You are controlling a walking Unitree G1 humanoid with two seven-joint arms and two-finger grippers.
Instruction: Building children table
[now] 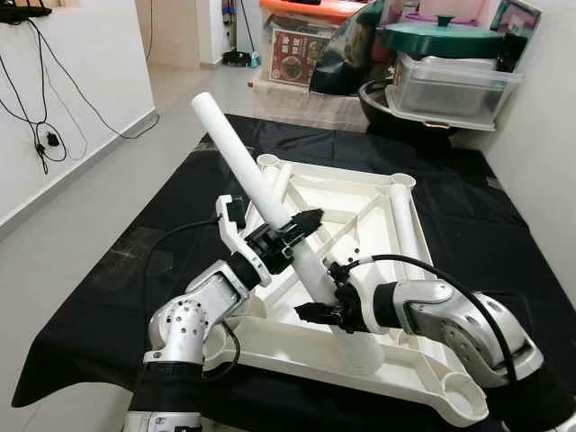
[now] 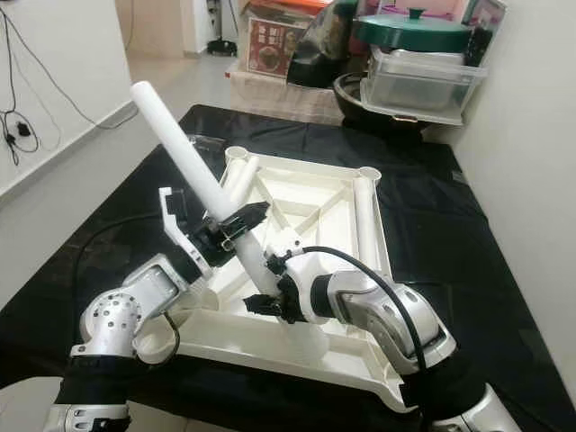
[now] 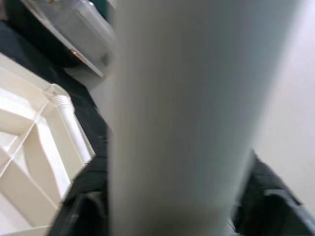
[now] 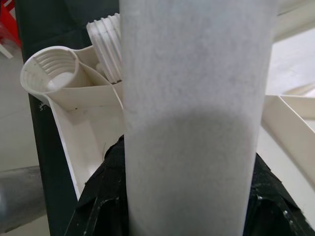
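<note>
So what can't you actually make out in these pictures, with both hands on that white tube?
- Bottom end of the white leg tube: it blends into the white plastic behind it in the eye views, so whether it sits in a socket of the upturned tabletop is unclear.
- Left hand: in its wrist view the blurred tube blocks its fingers.
- Boxes at the back: print too small to read.

A matt white plastic table leg [image 1: 247, 171] above a smooth, glossy white plastic tabletop [image 1: 360, 202], lying on black cloth [image 1: 108, 297].
</note>
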